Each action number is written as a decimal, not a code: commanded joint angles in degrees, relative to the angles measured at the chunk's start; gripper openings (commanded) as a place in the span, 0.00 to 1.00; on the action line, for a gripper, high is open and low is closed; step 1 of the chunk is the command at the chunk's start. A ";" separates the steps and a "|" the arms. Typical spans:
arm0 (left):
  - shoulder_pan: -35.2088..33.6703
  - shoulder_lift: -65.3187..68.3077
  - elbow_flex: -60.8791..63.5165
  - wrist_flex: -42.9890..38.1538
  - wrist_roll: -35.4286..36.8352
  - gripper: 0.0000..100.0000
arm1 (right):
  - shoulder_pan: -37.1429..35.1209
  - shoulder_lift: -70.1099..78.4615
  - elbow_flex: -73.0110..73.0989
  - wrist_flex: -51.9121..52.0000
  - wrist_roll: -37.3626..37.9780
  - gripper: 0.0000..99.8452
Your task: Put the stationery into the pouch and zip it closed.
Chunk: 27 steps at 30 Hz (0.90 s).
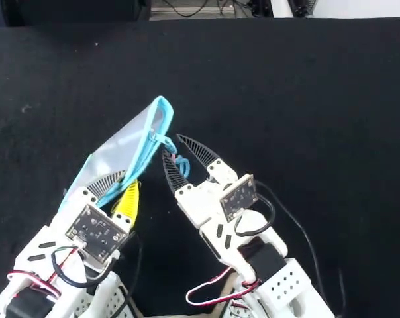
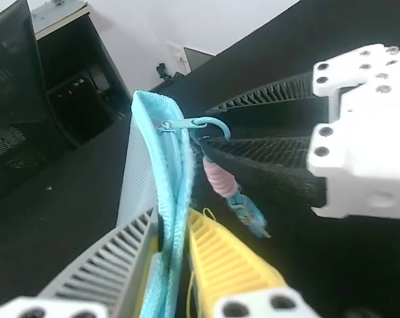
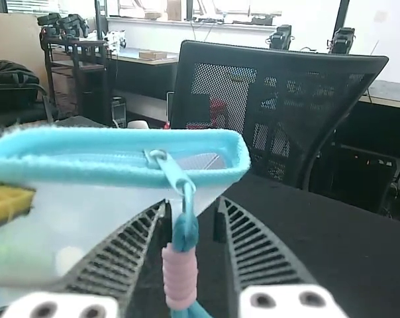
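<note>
So the clear, blue-trimmed pouch (image 1: 120, 149) is left of centre, with the left claw (image 1: 126, 182) pinched tight on the near end of its zipper edge, while the right claw (image 1: 172, 147) is spread open with the zipper pull (image 1: 180, 162) dangling ungripped between its fingers.

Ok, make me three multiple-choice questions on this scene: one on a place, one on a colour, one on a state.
1. Where does the zip pull hang?
A. Under a notebook
B. Between the right gripper's black fingers
C. Flat on the table

2. What colour is the pouch's trim?
A. Red
B. Green
C. Light blue

3. How is the left gripper?
A. Shut on the pouch's edge
B. Open above the table
C. Holding a pen

Answers: 1 B, the right wrist view shows it hanging between both fingers; 2 C, the edging is light blue in every view; 3 A, its grey and yellow fingers clamp the trim.
</note>
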 commanded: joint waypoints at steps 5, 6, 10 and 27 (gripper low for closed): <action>2.77 -0.09 -4.26 0.97 0.62 0.03 | 0.88 -0.22 -0.31 -1.23 0.70 0.11; 2.77 -0.09 -4.26 0.97 0.62 0.03 | 0.88 -0.22 -0.31 -1.14 0.79 0.11; 2.77 -0.09 -4.26 0.97 0.62 0.03 | 0.88 -0.22 -0.31 -1.05 0.79 0.06; 2.77 -0.09 -4.26 0.97 0.62 0.03 | 4.48 0.04 -4.00 4.40 0.53 0.01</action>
